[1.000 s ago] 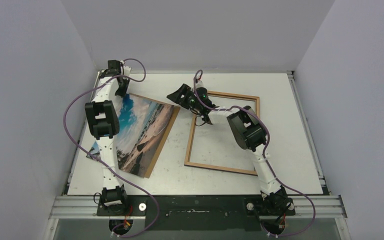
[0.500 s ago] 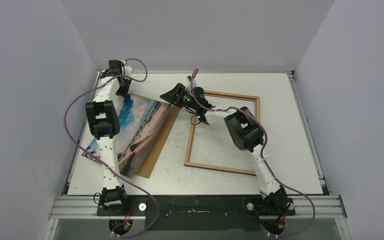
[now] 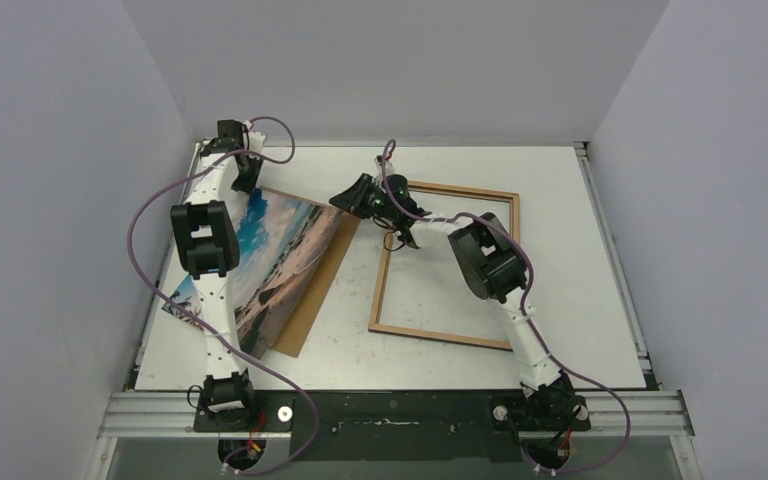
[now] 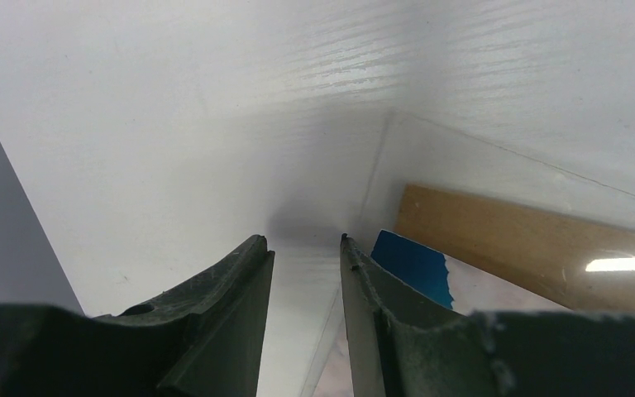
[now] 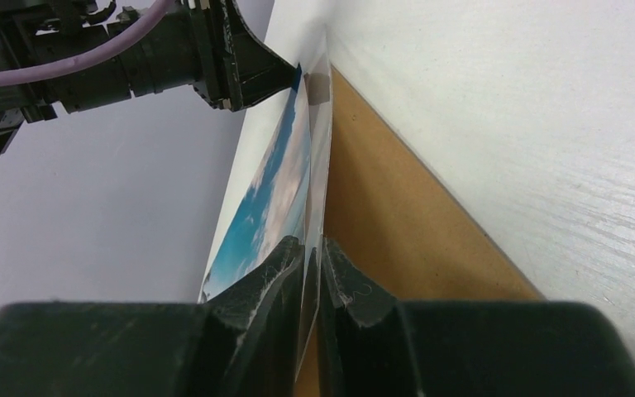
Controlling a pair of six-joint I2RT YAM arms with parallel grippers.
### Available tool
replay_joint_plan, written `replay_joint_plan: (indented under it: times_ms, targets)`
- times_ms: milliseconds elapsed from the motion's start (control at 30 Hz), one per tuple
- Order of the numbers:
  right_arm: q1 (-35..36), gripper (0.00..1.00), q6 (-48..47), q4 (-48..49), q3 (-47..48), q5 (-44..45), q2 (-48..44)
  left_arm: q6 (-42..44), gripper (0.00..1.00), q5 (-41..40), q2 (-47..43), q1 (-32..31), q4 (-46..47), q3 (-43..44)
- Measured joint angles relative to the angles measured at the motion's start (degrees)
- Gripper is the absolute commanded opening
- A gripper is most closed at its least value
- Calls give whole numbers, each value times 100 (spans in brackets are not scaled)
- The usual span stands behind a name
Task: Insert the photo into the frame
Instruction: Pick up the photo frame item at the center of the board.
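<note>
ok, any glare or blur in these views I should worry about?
Left wrist: white glare streak over the brown board, fingers soft. Right wrist: fingers blurred up close, photo beyond them readable. Top external: evenly lit, sharp, no glare.

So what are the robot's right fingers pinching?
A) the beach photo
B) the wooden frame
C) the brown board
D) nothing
A: in the right wrist view, the right fingers are closed on the edge of the photo, which is raised off the brown board. The frame lies flat on the table, apart from them.
</note>
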Motion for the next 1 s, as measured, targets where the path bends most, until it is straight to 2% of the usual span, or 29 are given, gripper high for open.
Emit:
replay_joint_plan:
  times_ms: [233,567,767,1000]
  targets:
    - [-55,8,28,-109,28,-22,0,-4,35,50,-28,7,15,-46]
    - [-367,10,-278,-704,26,-46,-234,-42,37,356,-138,42,-166,-160]
    - [-494,10,-560,-905,15,-42,-787,-70,45,625,-240,120,-522,-225]
    - [-481,8,-892,-1161,17,-11,-1097,22,47,883,-846,227,-848,-1069]
